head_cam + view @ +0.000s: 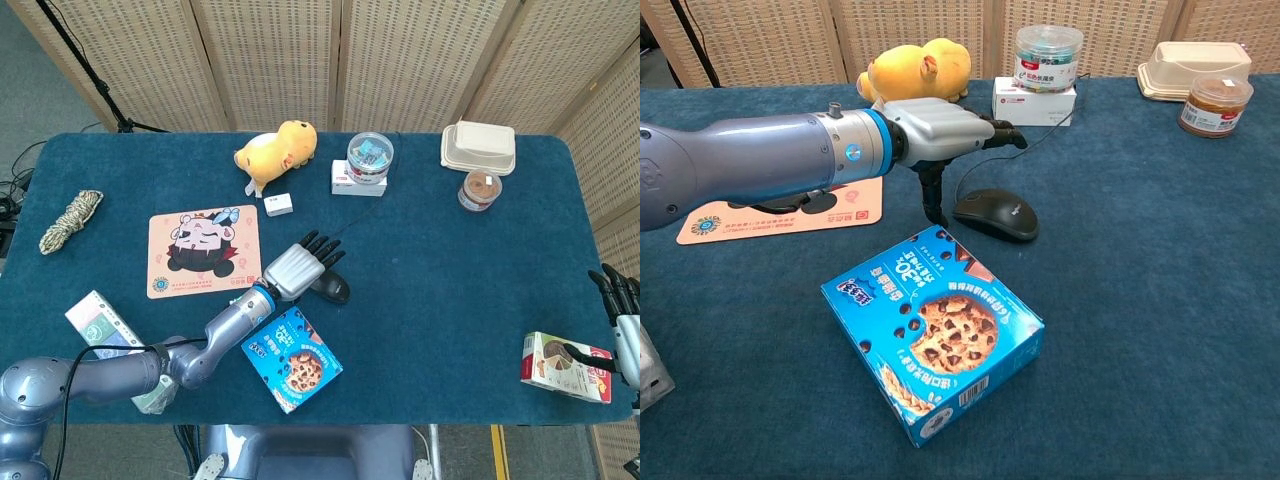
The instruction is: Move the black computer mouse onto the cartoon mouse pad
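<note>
The black computer mouse [997, 213] lies on the blue cloth, its thin cable running back toward the white box; in the head view the black mouse [334, 290] is partly covered. My left hand [940, 135] hovers just above and to the left of it, fingers spread, thumb pointing down beside the mouse's left end; the left hand [296, 270] holds nothing. The cartoon mouse pad [203, 250] lies to the left, mostly hidden behind my forearm in the chest view, pad edge [725, 222]. My right hand [622, 305] stays at the table's far right edge, fingers apart.
A blue cookie box [932, 331] lies just in front of the mouse. A yellow plush [276, 150], small white box [279, 204], clear tub [370, 157], takeaway container [479, 147] and jar [479, 190] stand at the back. Rope [70, 220] lies far left, a snack box [565, 366] near right.
</note>
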Tool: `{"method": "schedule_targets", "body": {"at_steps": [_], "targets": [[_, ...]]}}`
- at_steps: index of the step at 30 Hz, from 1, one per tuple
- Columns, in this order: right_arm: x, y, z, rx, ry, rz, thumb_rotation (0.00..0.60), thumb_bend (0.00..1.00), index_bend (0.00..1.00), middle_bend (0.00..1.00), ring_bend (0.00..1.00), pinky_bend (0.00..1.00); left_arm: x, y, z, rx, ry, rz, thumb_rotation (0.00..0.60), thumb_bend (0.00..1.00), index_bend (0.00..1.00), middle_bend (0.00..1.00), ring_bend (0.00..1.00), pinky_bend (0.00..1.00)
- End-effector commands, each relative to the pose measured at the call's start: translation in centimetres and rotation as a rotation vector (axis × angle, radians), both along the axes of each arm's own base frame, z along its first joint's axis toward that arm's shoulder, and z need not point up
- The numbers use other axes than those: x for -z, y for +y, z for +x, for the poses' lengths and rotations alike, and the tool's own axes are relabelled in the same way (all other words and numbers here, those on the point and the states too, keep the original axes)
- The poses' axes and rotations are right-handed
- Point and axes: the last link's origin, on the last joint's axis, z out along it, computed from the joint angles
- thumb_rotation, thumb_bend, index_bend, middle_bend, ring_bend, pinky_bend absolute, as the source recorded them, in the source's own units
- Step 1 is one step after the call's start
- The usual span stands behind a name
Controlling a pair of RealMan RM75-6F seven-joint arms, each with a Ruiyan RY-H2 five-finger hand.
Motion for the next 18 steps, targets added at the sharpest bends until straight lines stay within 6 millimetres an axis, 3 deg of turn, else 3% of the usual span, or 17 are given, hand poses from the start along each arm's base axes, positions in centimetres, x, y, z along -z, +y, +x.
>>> {"method": "schedule_targets", "body": {"at_steps": [1, 7, 13, 18], "targets": [[0.0, 0.0, 0.1, -0.004, -0.006, 0.002, 0.6, 0.0, 0.0, 0.0, 0.0, 0.0, 0.7, 0.0, 0.3, 0.003, 0.008, 0.001, 0.6, 0.09, 0.0, 0.0, 0.0, 0.03], [0.0, -0.1, 0.0, -0.001, -0.016, 0.009, 0.6, 0.0, 0.0, 0.0, 0.0, 0.0, 2.1, 0.2, 1.2, -0.006, 0.022, 0.006, 0.6, 0.1, 0.0, 0.0, 0.0, 0.15], [-0.1, 0.0, 0.2, -0.008, -0.025, 0.01, 0.6, 0.0, 0.0, 0.0, 0.0, 0.0, 3.5, -0.2, 1.9, -0.006, 0.041, -0.008, 0.6, 0.12, 0.01, 0.0, 0.0, 0.16], [-0.2, 0.0, 0.2, -0.014, -0.031, 0.007, 0.6, 0.0, 0.0, 0.0, 0.0, 0.0, 4.0, -0.4, 2.4, 0.004, 0.045, -0.004, 0.6, 0.19, 0.07, 0.0, 0.04, 0.2]]}}
